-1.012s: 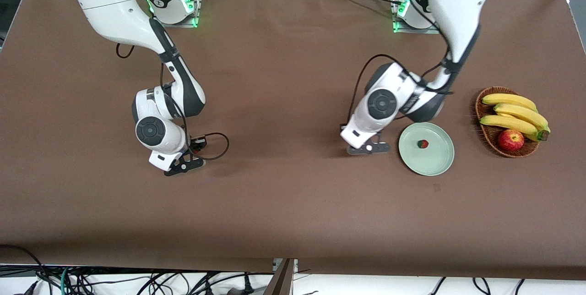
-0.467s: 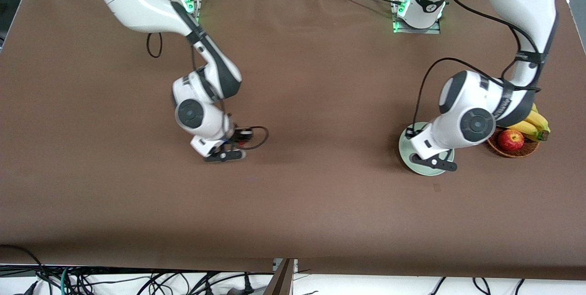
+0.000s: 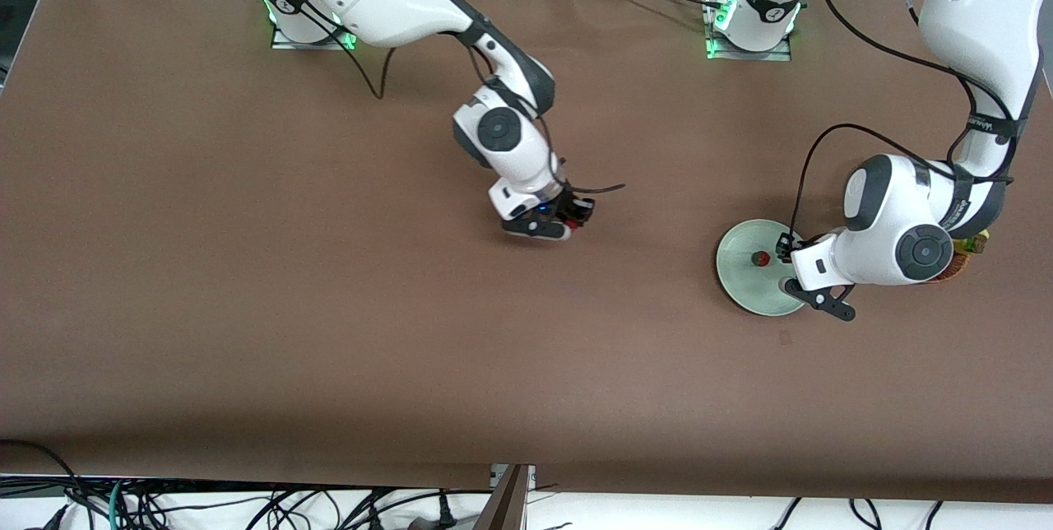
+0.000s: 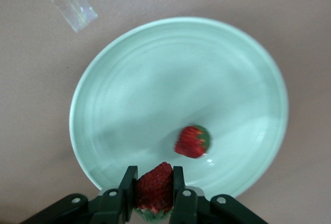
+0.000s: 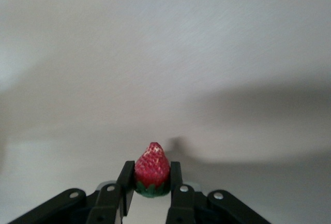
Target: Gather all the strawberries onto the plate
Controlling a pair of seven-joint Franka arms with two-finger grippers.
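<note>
The pale mint-green plate [image 3: 744,279] sits toward the left arm's end of the table, with one strawberry [image 3: 762,258] lying in it. In the left wrist view, the plate [image 4: 155,79] and that berry [image 4: 192,141] show below. My left gripper [image 4: 154,192] is shut on a second strawberry [image 4: 154,185] above the plate's rim. In the front view, the left gripper [image 3: 810,293] is over the plate's edge nearest the basket. My right gripper [image 3: 566,225] is over the table's middle, shut on a third strawberry [image 5: 152,171] between its fingers [image 5: 175,180].
The brown wicker basket [image 3: 958,265] with bananas stands beside the plate at the left arm's end, mostly hidden by the left arm. A small patch of clear tape [image 4: 75,8] lies on the brown cloth near the plate.
The right gripper has moved from the right arm's end to over the table's middle. The left gripper has swung from beside the plate to over its edge nearest the basket.
</note>
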